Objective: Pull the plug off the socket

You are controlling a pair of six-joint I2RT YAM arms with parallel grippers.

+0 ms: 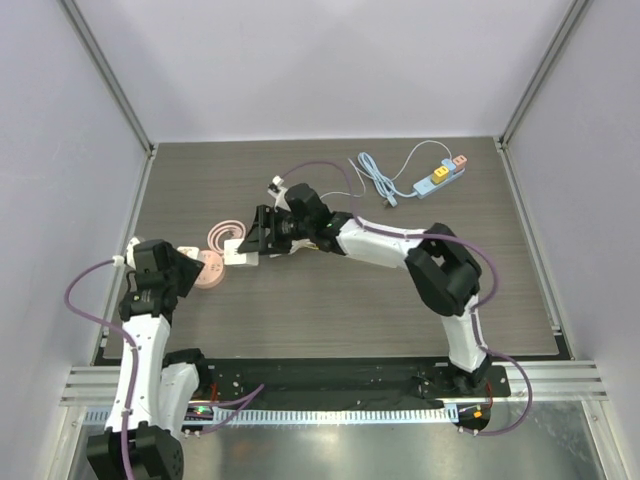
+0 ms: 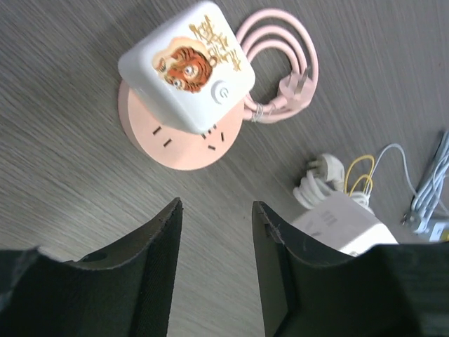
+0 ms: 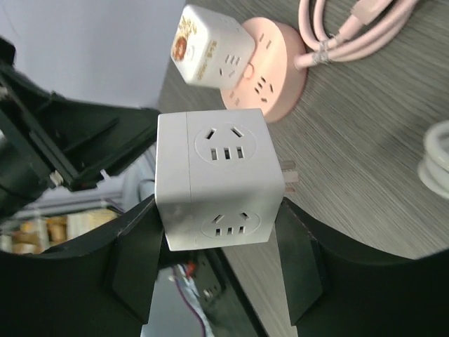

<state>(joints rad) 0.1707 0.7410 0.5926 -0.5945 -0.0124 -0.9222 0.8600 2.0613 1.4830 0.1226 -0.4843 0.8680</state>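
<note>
Wood table [image 1: 350,320] below: cube [image 3: 217,175] is clamped by right gripper [image 3: 219,235]; left gripper [image 2: 216,207] is spread, empty. Unheld socket [image 2: 175,145] may be knocked if cube is swung low.

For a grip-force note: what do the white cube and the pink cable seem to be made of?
Cube: likely hard plastic, smooth matte white, with a moulded seam. Cable: probably rubbery PVC, slightly glossy pink, bent in soft coils.

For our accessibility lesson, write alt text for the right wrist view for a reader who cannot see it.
The right claw grips a white cube adapter, its plug prongs bare. Behind it on the grey wood-grain table, a smaller printed cube sits plugged into a round pink socket.
</note>
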